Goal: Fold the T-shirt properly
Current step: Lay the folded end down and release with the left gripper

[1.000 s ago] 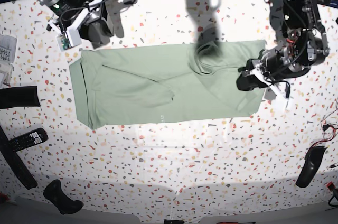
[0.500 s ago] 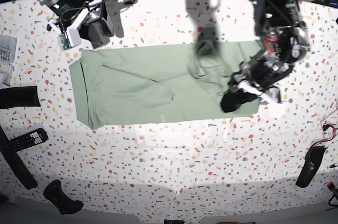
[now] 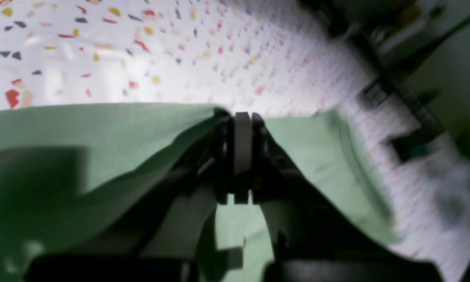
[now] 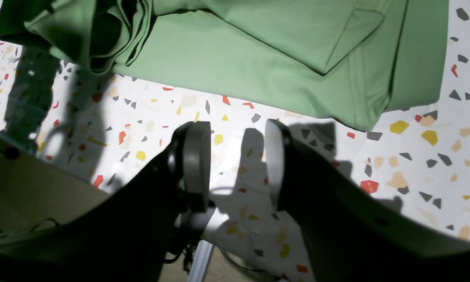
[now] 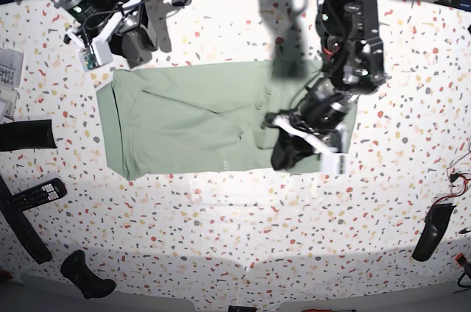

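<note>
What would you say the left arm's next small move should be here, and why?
Probably keep carrying the pinched edge further across toward the shirt's other end before lowering it. The left gripper is shut on a raised fold of the T-shirt, only partway over it, while the right gripper hangs open above bare table.

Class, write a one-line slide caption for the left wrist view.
Left hand shut on the shirt's edge, lifting it above the speckled table.
</note>
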You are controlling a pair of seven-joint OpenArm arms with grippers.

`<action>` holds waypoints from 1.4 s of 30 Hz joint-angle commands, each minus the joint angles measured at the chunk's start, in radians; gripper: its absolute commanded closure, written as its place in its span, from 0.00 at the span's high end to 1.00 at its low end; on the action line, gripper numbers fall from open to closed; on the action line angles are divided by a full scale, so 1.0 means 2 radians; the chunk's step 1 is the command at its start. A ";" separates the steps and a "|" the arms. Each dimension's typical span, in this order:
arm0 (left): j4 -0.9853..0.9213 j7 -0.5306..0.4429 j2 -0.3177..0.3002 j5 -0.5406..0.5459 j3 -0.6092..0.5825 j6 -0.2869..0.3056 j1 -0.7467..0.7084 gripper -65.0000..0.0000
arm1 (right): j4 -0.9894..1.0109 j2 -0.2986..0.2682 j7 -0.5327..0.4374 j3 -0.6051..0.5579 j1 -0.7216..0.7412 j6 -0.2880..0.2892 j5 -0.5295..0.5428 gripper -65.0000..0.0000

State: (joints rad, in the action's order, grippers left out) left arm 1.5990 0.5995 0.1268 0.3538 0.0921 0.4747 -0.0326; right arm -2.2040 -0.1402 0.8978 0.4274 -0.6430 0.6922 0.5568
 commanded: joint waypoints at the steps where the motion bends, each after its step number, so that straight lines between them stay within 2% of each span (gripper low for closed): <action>1: 0.009 -0.014 0.010 -0.008 -0.002 0.006 0.008 0.00 | -0.010 -0.004 -0.007 0.002 0.000 0.003 0.015 0.34; 6: 0.009 -0.017 0.010 -0.048 0.000 0.002 0.008 0.00 | -0.010 -0.003 0.000 0.002 0.000 0.003 0.038 0.34; 7: 0.009 -0.023 0.010 -0.048 0.000 -0.002 0.008 0.05 | -0.010 -0.004 0.003 0.002 0.000 0.003 0.038 0.34; 10: 0.009 -0.057 0.010 -0.048 0.000 -0.040 0.009 0.37 | -0.010 -0.004 0.006 0.002 0.000 0.003 0.038 0.34; 12: 0.009 -0.072 0.010 -0.048 0.000 -0.063 0.012 0.47 | -0.010 -0.004 0.006 0.002 0.000 0.003 0.038 0.34; 15: 0.009 -0.071 0.010 -0.047 -0.001 -0.066 0.020 0.48 | -0.010 -0.006 0.006 0.002 0.000 0.003 0.038 0.34; 17: 0.009 -0.048 0.010 -0.046 -0.001 -0.066 0.028 0.48 | -0.010 -0.011 0.006 0.002 0.000 0.003 0.038 0.34; 20: 0.009 0.022 -0.004 -0.046 -0.001 -0.066 0.043 0.48 | -0.010 -0.013 0.006 0.002 0.000 0.003 0.038 0.34; 23: 0.009 0.132 -0.035 -0.046 -0.001 -0.065 0.062 0.48 | -0.010 -0.013 0.006 0.002 0.000 0.003 0.038 0.34; 25: 0.017 0.197 -0.057 -0.019 -0.001 -0.041 0.068 0.48 | -0.010 -0.013 0.004 0.002 0.000 0.003 0.038 0.34; 27: 0.040 0.215 -0.079 0.052 -0.001 0.006 0.061 0.48 | -0.010 -0.013 0.004 0.002 0.002 0.003 0.038 0.34; 30: 0.107 0.215 -0.097 0.119 -0.001 0.039 0.041 0.48 | -0.009 -0.013 0.004 0.002 0.011 0.003 0.038 0.34; 34: 0.197 0.216 -0.098 0.129 -0.001 0.040 -0.002 0.48 | -0.009 -0.011 0.004 0.002 0.017 0.003 0.038 0.34; 37: 0.208 0.198 -0.098 0.111 -0.001 0.040 -0.039 0.48 | -0.009 -0.011 0.004 0.002 0.017 0.003 0.038 0.34; 40: 0.190 0.141 -0.098 0.058 -0.001 0.038 -0.073 0.48 | -0.009 -0.011 0.004 0.002 0.017 0.003 0.038 0.34; 42: 0.171 0.096 -0.098 0.045 -0.001 0.034 -0.089 0.48 | -0.009 -0.011 0.004 0.002 0.017 0.003 0.038 0.34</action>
State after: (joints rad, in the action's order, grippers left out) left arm 1.9244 0.8051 -0.0696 0.4282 0.0906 0.5400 -0.2230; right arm -2.2040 -0.1577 0.9268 0.4274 -0.6098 0.6922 0.6106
